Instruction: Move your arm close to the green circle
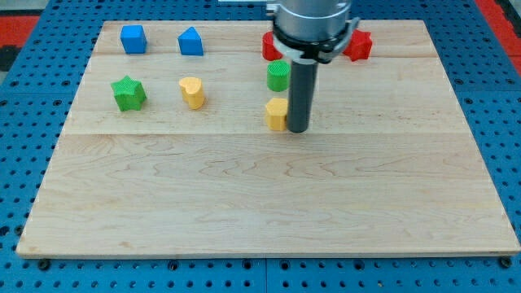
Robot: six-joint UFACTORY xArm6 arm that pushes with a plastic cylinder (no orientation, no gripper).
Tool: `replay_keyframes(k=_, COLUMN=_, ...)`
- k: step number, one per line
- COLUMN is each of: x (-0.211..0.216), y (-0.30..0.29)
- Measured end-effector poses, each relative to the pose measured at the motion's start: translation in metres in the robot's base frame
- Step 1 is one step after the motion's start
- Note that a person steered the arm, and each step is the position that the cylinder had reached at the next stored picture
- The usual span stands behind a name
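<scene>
Near the green circle block, just toward the view's bottom and right of it, my tip rests on the pale wooden bench, touching the yellow block (no gripper here, only a rod). Drifting left could shove either block.

A pale wooden board of jointed planks lies on a blue perforated surface dotted with regular holes. Red patches show at the view's upper corners. Lighting is even, with soft shadows.
</scene>
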State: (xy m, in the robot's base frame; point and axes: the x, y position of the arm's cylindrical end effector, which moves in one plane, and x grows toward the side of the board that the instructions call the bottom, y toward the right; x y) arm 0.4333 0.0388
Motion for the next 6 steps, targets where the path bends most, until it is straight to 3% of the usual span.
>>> replay_keyframes(k=1, x=0.014, y=0.023)
replay_keyframes(k=2, x=0.036, y=-0.058)
replay_keyframes(k=3, x=0.019, y=-0.137)
replay_keyframes(k=5, x=-0.030, y=-0.056)
replay_keyframes(k=6, x=-0.078, y=-0.059)
